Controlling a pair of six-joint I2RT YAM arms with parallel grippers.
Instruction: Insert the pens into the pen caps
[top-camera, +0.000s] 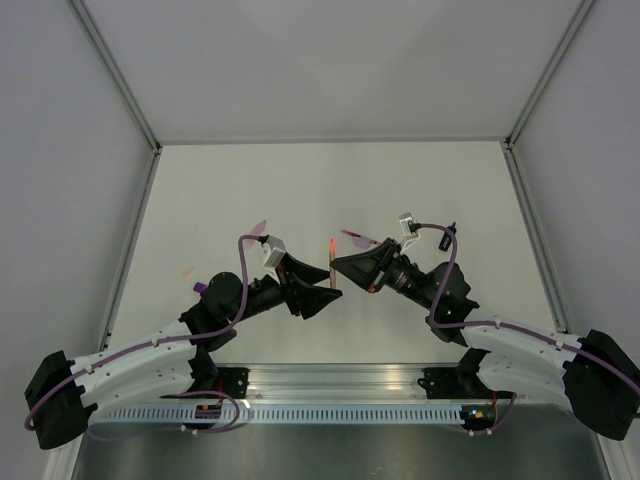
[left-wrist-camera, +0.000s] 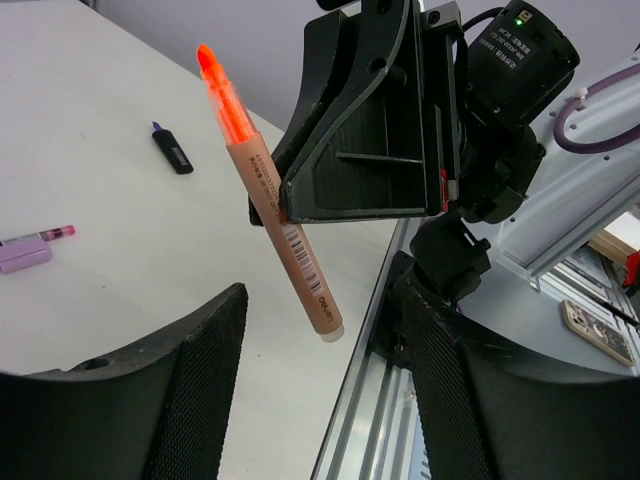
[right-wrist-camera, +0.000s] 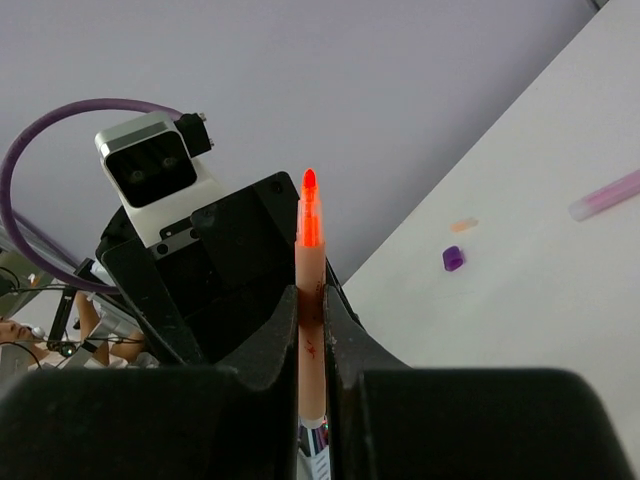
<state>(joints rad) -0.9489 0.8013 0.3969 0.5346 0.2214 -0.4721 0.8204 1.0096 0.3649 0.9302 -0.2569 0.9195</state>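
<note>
Left gripper (left-wrist-camera: 330, 410): jaws wide, nothing clamped, with the lower end of the orange pen (left-wrist-camera: 272, 200) seen just ahead between its 2 fingers and touching neither. Right gripper (right-wrist-camera: 312, 345): jaws narrow, pinched on that pen's pale barrel, holding it near upright with the bare orange tip above the jaws. Farther out on the table (left-wrist-camera: 90, 90), a pink pen (left-wrist-camera: 40, 236) and a black pen (left-wrist-camera: 172, 148) lie beyond the left gripper, and a purple cap (right-wrist-camera: 453, 258) lies beside an orange cap (right-wrist-camera: 463, 225) beyond the right gripper.
</note>
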